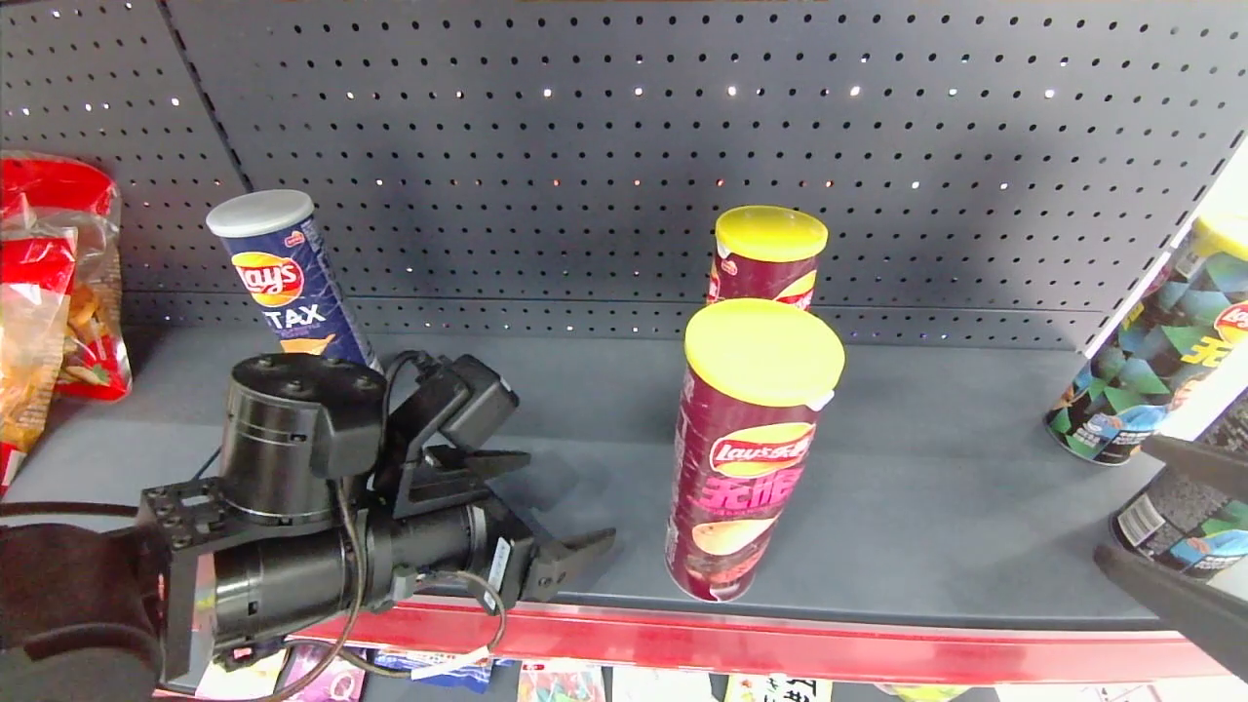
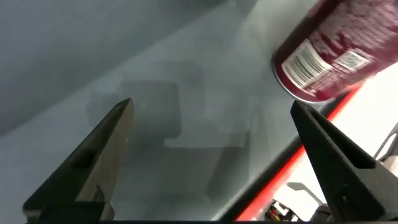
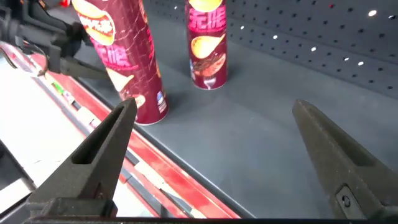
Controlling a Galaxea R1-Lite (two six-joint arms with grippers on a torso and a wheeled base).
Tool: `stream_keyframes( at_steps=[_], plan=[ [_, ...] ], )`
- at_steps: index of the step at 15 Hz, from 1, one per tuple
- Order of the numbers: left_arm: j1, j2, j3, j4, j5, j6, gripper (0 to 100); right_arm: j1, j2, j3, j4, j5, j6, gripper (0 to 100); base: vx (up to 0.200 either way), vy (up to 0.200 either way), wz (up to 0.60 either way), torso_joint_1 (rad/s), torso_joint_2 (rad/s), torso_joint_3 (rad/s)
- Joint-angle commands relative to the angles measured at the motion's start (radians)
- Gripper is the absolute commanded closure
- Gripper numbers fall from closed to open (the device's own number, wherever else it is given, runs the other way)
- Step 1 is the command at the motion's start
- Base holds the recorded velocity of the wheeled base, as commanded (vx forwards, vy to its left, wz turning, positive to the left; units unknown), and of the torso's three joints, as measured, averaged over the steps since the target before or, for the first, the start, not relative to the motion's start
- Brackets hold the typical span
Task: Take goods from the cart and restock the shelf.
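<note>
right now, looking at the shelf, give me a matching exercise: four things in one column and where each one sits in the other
Things:
1. blue can
2. front maroon can
3. rear maroon can
4. snack bag

Places:
a. far left end of the shelf
b. close to the red front edge
c. by the pegboard, behind a matching can
d. back left, upright, grey lid

Pairs: 1-d, 2-b, 3-c, 4-a

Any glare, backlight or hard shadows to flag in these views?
Head view: light pricks through the pegboard holes; the left gripper shadows the shelf. Left wrist view: blocky shadow on the shelf, washed-out white past the red edge. Right wrist view: same bright holes.
</note>
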Motion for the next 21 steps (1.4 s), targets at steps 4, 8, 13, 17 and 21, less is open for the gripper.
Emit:
stream_keyframes(
  at_steps=[4, 8, 13, 17, 21],
  plan=[
    [-0.024, 0.084, -0.058, 0.000, -0.001, 0.000, 0, -0.010, -0.012, -0.001, -0.001, -0.001, 0.002, 0, 0.000, 0.000, 0.00, 0.000, 0.00, 0.000],
    [-0.042, 0.109, -0.071, 0.000, -0.001, 0.000, 0, -0.028, -0.010, -0.001, -0.001, 0.001, 0.003, 0, 0.000, 0.000, 0.00, 0.000, 0.00, 0.000],
    [-0.053, 0.139, -0.103, 0.000, -0.001, 0.000, 0, -0.030, -0.010, -0.003, -0.001, -0.001, 0.025, 0, 0.000, 0.000, 0.00, 0.000, 0.00, 0.000],
    [-0.058, 0.153, -0.115, 0.000, -0.001, 0.000, 0, -0.030, -0.012, -0.004, -0.001, -0.001, 0.025, 0, 0.000, 0.000, 0.00, 0.000, 0.00, 0.000],
    [-0.056, 0.158, -0.124, 0.000, -0.001, 0.000, 0, -0.038, -0.021, -0.004, -0.001, -0.001, 0.025, 0, 0.000, 0.000, 0.00, 0.000, 0.00, 0.000]
  ],
)
